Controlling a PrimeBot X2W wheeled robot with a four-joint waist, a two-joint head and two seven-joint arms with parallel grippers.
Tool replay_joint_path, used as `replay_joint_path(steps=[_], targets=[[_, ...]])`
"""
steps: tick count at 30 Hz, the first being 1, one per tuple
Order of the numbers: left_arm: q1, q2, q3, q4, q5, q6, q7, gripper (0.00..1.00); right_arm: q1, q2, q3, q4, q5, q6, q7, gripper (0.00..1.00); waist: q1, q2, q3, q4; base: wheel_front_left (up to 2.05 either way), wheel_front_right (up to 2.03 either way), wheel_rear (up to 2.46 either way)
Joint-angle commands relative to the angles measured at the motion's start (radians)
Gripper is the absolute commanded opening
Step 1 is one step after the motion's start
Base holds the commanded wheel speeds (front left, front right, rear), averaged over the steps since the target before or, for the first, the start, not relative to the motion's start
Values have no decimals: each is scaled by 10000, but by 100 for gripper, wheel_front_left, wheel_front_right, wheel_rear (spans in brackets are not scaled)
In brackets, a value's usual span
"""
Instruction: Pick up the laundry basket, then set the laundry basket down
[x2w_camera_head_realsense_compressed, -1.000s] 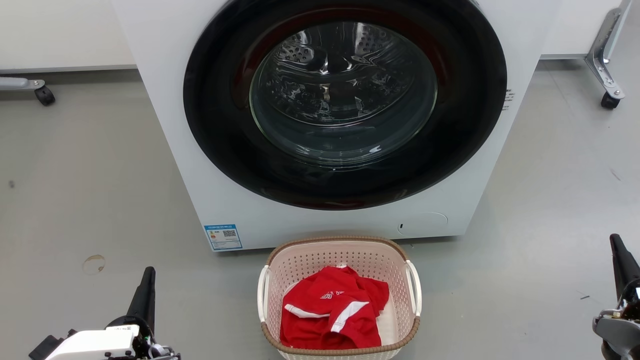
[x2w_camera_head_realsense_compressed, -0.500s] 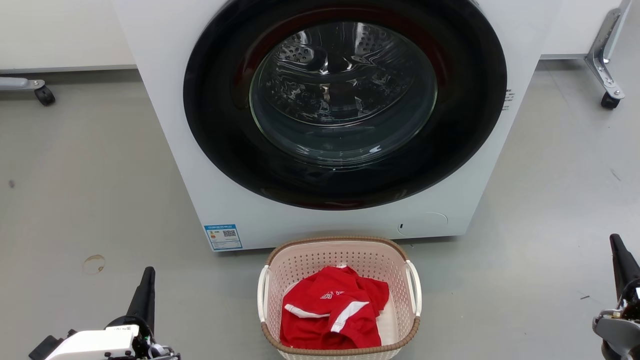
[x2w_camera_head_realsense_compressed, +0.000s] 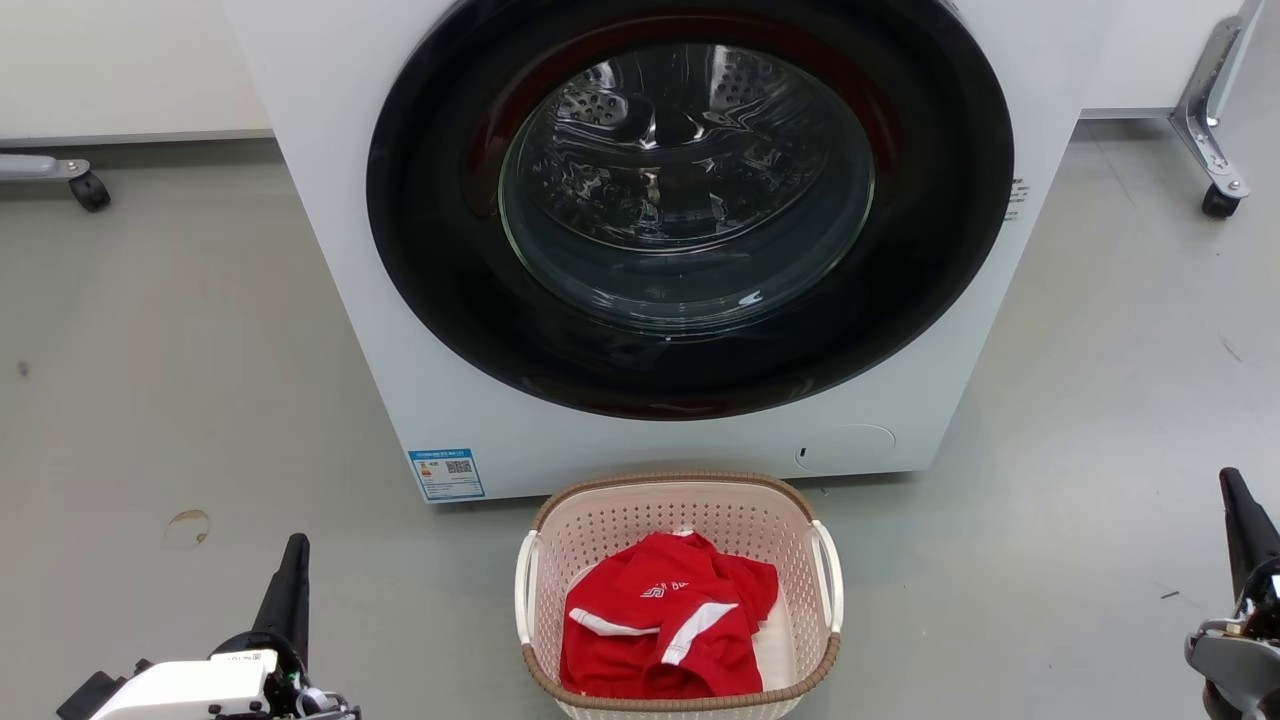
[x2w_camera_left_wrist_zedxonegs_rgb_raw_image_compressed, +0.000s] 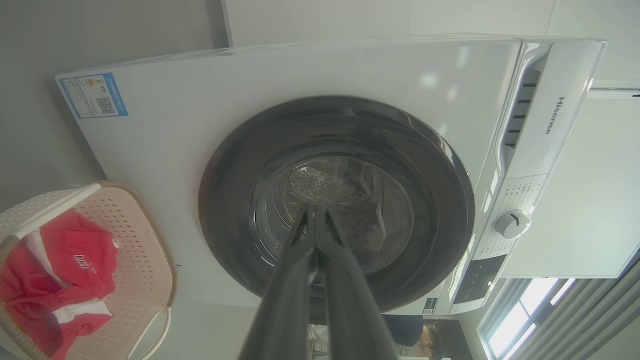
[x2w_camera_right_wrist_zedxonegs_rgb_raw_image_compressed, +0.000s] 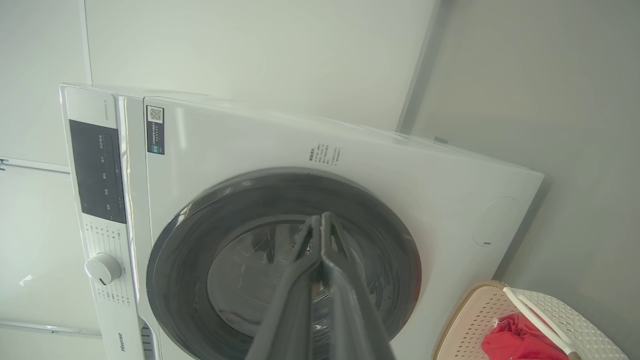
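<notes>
The laundry basket (x2w_camera_head_realsense_compressed: 640, 515), pale pink perforated plastic with a brown woven-look rim and white side handles, stands on the grey floor at the bottom centre of the head view, just before the washing machine. A red garment (x2w_camera_head_realsense_compressed: 665, 625) lies inside it. The basket (x2w_camera_left_wrist_zedxonegs_rgb_raw_image_compressed: 145, 250) also appears at the lower left of the left wrist view, and the basket (x2w_camera_right_wrist_zedxonegs_rgb_raw_image_compressed: 472, 320) at the lower right of the right wrist view. My left gripper (x2w_camera_head_realsense_compressed: 296, 545) hovers well to the basket's left, fingers together. Far off at the right edge, my right gripper (x2w_camera_head_realsense_compressed: 1228, 478) is shut too. Neither touches the basket.
A large white washing machine (x2w_camera_head_realsense_compressed: 330, 200) with a round dark glass door (x2w_camera_head_realsense_compressed: 690, 190) stands right behind the basket. Wheeled metal legs (x2w_camera_head_realsense_compressed: 1215, 150) stand at the back right and a caster (x2w_camera_head_realsense_compressed: 88, 190) at the back left. Open grey floor lies on both sides.
</notes>
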Motion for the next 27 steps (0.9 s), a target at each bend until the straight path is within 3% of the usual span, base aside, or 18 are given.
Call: replay_joint_path(steps=[1,27], targets=[[-544,76,329,-231,-71,-104,-20,0,-487,-249,159,-270,51,48,85,0,0,0,0,0,0,0,0],[-546,67,343,-231,-59,-104,-8,0,-487,-248,163,-270,54,48,83,0,0,0,0,0,0,0,0]])
